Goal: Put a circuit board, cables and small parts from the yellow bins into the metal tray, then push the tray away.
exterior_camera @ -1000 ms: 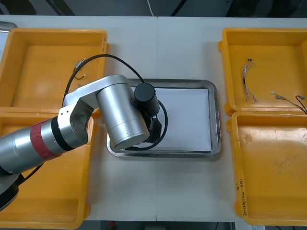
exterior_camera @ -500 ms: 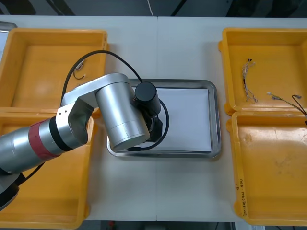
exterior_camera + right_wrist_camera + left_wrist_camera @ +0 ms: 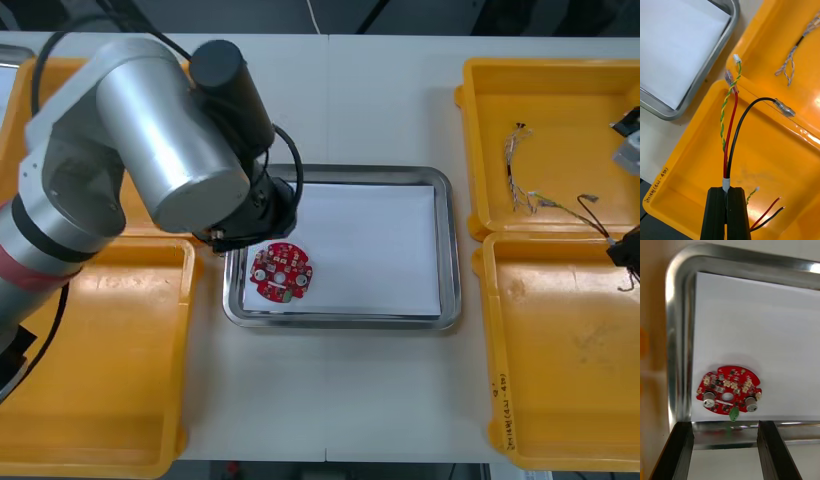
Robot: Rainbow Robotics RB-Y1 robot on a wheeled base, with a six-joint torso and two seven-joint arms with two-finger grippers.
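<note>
Circuit board [image 3: 281,271] lies flat on the white liner in the lower-left corner of the metal tray [image 3: 452,250], mid-frame in the front view. Left gripper [image 3: 725,433] hangs close beside it, fingers apart and empty. Right gripper [image 3: 729,193], at the right edge of the frame, is clamped on cables [image 3: 730,131] that trail across the wall between the two right yellow bins [image 3: 560,90].

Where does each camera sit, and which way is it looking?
Front view: above the arms, looking steeply down at the table; the left arm shows by the metal tray.
Left wrist view: on the left wrist, facing down into the tray; the open left gripper shows near the red circuit board.
Right wrist view: on the right wrist, facing a yellow bin; the right gripper is shut on cables.
Shared: front and left wrist views both show the board in the tray.
</note>
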